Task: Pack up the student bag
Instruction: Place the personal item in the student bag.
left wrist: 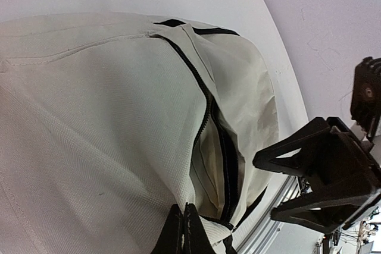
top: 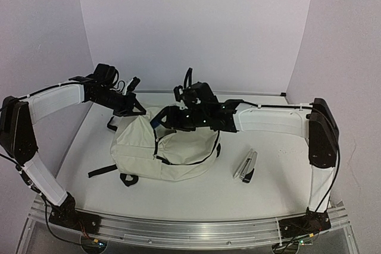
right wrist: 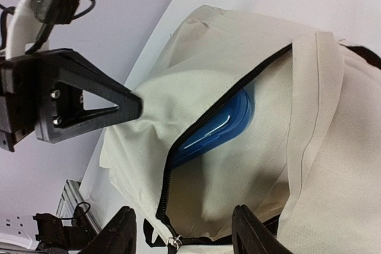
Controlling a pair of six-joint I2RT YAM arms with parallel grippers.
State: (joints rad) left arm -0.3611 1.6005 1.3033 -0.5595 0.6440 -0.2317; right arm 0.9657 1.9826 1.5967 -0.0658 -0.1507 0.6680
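bag: We see one cream bag lying at the middle of the table, long axis running left to right, its zipper undone.
left gripper: The left gripper is pinched together on a fold of the bag's fabric at the far left end, lifting that side of the mouth.
right gripper: The right gripper has its fingers apart with nothing between them. It hangs just above the open mouth.
inside the bag: One blue case shows through the open zipper, tucked under the fabric.
left to pack: One silver-and-black stapler lies on the table, apart from the bag.
key relation: From the right gripper, the stapler lies to the right and toward the near edge. Its long axis runs roughly near to far, slightly tilted.
nearer arm: We judge the right arm nearer and free to fetch it; the left is busy holding the bag.
count: One bag, one case, one stapler, two grippers.
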